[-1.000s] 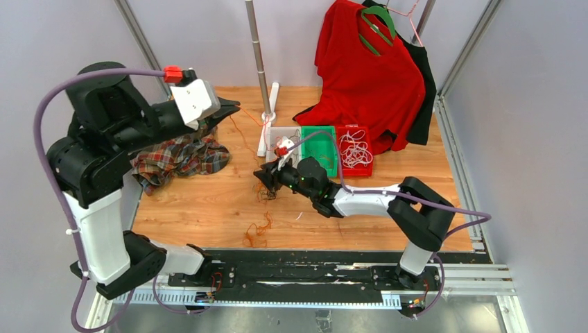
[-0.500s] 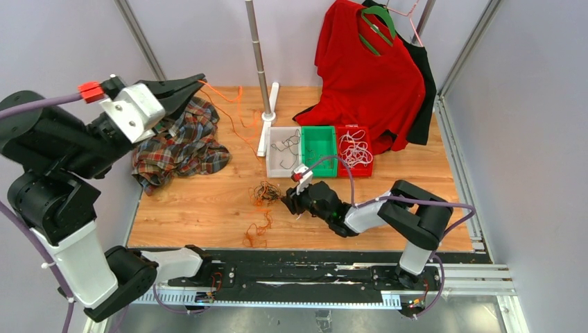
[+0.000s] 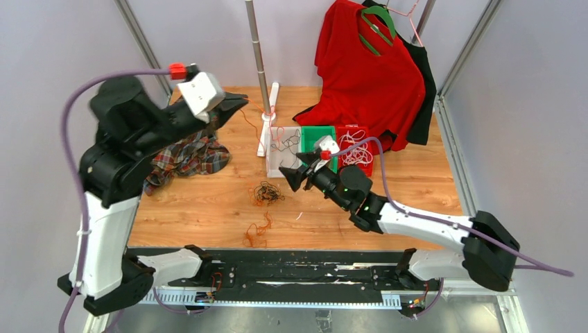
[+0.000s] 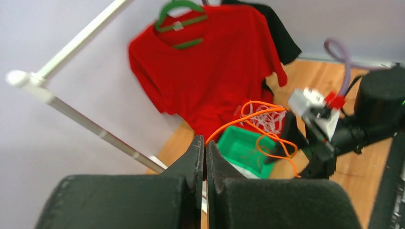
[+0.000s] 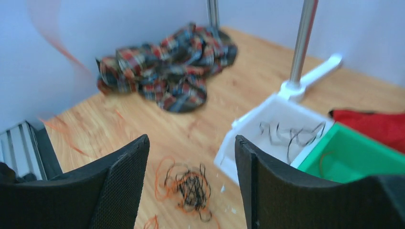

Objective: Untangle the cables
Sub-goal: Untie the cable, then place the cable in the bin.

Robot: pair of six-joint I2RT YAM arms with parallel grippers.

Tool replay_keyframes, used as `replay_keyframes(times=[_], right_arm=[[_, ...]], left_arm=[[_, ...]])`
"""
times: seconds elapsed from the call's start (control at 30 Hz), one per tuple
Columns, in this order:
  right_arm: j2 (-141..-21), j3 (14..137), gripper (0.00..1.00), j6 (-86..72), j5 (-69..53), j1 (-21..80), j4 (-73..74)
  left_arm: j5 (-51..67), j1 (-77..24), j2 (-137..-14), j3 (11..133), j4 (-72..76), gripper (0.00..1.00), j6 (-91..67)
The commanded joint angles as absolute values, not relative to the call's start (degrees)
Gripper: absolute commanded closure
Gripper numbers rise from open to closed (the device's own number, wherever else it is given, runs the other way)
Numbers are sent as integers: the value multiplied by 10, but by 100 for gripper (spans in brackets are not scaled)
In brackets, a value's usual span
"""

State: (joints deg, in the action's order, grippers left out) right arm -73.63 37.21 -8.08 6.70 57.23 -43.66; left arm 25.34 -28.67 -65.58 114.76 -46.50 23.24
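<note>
Orange-and-black cable tangle (image 3: 267,192) lies on the wooden table (image 3: 201,205); the right gripper (image 3: 288,178) has just let go and lifted beside it. Left wrist view: the left gripper (image 4: 205,148) stays pinched on one orange cable (image 4: 260,102). Right wrist view: jaws stand wide above the cable tangle, which likely remains partly knotted.

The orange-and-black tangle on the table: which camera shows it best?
The right wrist view: the tangle lies close, with separate strands visible. The top view shows the tangle small, from far above. The left wrist view does not show it.
</note>
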Motion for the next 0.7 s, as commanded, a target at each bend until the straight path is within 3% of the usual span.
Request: replay_keyframes(times=[0.0, 0.3, 0.67], right_arm=[[-686, 420, 34, -29, 76, 560, -358], [-659, 452, 39, -26, 172, 493, -307], [-731, 470, 45, -63, 237, 435, -339]], left_arm=[[291, -290, -675, 1106, -452, 100, 184], [302, -296, -789, 1153, -388, 99, 137], [304, -308, -906, 1221, -340, 100, 157]])
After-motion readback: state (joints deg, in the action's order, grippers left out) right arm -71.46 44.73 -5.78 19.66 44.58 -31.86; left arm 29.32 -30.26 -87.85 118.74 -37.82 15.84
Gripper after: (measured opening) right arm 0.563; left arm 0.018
